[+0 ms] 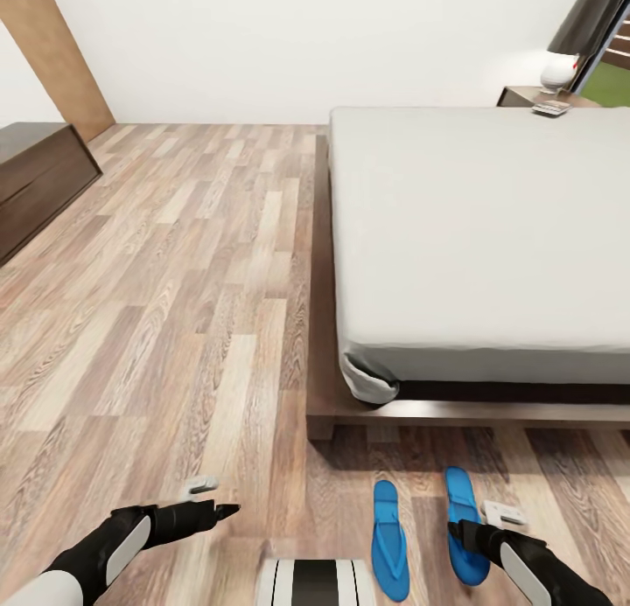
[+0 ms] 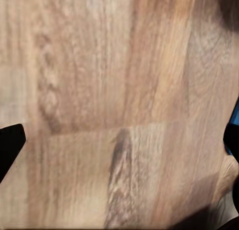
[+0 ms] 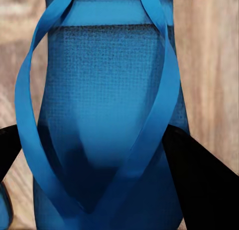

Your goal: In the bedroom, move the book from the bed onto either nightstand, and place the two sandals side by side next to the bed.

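Right claw (image 3: 99, 155) closed on one blue sandal (image 1: 462, 523) beside its mate (image 1: 388, 540), bed (image 1: 490, 230) edge ahead, left claw (image 1: 229, 509) unclear

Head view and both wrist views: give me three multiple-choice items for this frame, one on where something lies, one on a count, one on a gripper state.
1. Where do the bright blue flat flip-flop sandals lie?
A. on the mattress
B. on the wood-plank floor by the foot of the bed
C. on the dark dresser

2. How many blue sandals show in the head view?
A. one
B. two
C. three

3. How do the right gripper's jaws stand?
A. closed on a sandal
C. shut in empty air
B. clamped on a book

Answers: 1 B, both sandals rest on the light wood-plank floor in front of the large off-white bed on its dark platform. 2 B, the pair lies side by side. 3 A, the right wrist view shows dark fingers gripping the strapped sole.
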Motion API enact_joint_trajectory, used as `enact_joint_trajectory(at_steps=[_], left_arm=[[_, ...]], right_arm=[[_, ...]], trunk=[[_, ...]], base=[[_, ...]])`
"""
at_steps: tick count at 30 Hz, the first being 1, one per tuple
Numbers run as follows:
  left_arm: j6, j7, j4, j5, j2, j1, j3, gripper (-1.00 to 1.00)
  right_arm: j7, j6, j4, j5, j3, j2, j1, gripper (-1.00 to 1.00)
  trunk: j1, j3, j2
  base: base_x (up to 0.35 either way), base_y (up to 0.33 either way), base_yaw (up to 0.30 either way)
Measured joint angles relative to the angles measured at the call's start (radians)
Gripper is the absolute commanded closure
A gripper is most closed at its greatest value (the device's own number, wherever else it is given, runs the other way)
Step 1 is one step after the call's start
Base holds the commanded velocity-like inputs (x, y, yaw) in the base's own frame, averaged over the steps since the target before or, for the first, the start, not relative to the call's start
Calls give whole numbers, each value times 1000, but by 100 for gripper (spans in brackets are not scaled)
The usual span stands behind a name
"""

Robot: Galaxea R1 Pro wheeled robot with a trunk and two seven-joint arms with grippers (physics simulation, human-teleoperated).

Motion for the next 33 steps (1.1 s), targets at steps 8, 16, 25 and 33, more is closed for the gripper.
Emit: enact_joint_trajectory(at_steps=[8, 16, 25, 33], left_arm=[[0, 1, 0, 0, 0, 0, 0, -100], [0, 2, 0, 0, 0, 0, 0, -100], [0, 2, 0, 0, -1, 0, -1, -100], [0, 2, 0, 0, -1, 0, -2, -100]], right_arm=[[0, 0, 0, 0, 0, 0, 0, 100], [0, 0, 0, 0, 0, 0, 0, 100], [0, 0, 0, 0, 0, 0, 0, 100], [1, 0, -3, -1, -1, -3, 0, 100]], trunk=[[0, 0, 0], [2, -15, -1], [6, -50, -3], [9, -81, -5]], base=[[0, 177, 0], [0, 10, 0], [0, 0, 0], [0, 0, 0]])
